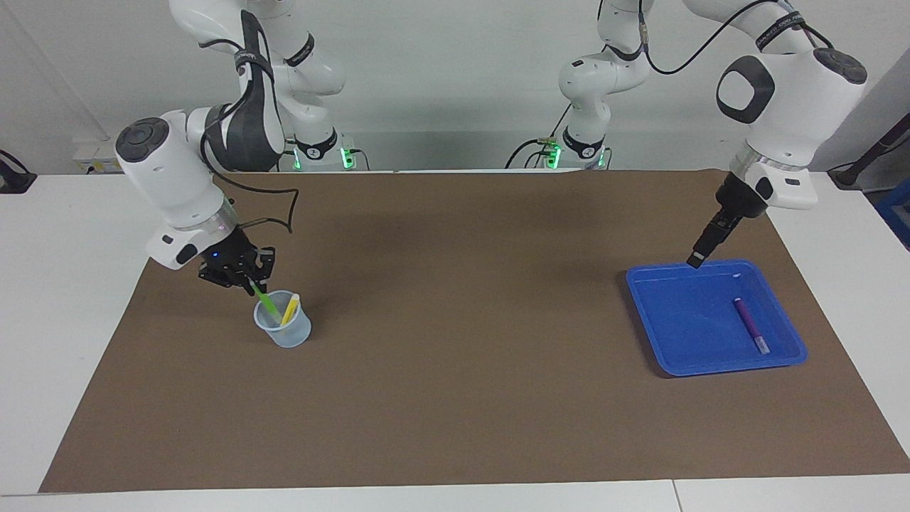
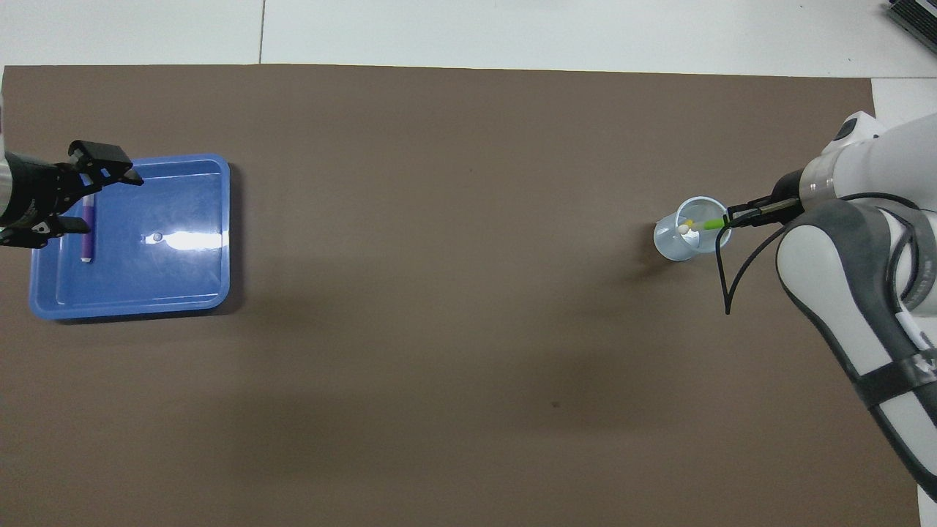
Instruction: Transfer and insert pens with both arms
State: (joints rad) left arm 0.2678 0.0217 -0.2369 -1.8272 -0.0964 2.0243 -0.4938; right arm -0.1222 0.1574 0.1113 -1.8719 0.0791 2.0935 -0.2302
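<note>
My right gripper [image 1: 250, 283] is shut on the upper end of the green pen [image 1: 267, 304], which slants down into a clear plastic cup [image 1: 293, 338] at the right arm's end of the table. The yellow pen [image 1: 290, 309] stands in the same cup. In the overhead view the gripper [image 2: 733, 218] holds the green pen [image 2: 708, 224] over the cup's [image 2: 670, 247] rim. The purple pen [image 1: 750, 326] lies flat in a blue tray [image 1: 682, 364] at the left arm's end. My left gripper [image 1: 698, 259] hangs open over the tray, above the purple pen [image 2: 86, 238] in the overhead view [image 2: 80, 197].
A brown mat [image 1: 455, 370] covers the table between the cup and the tray [image 2: 146, 311]. My two arm bases with green lights [image 1: 320, 151] stand at the robots' edge of the table. A loose black cable [image 1: 288, 206] hangs from my right wrist.
</note>
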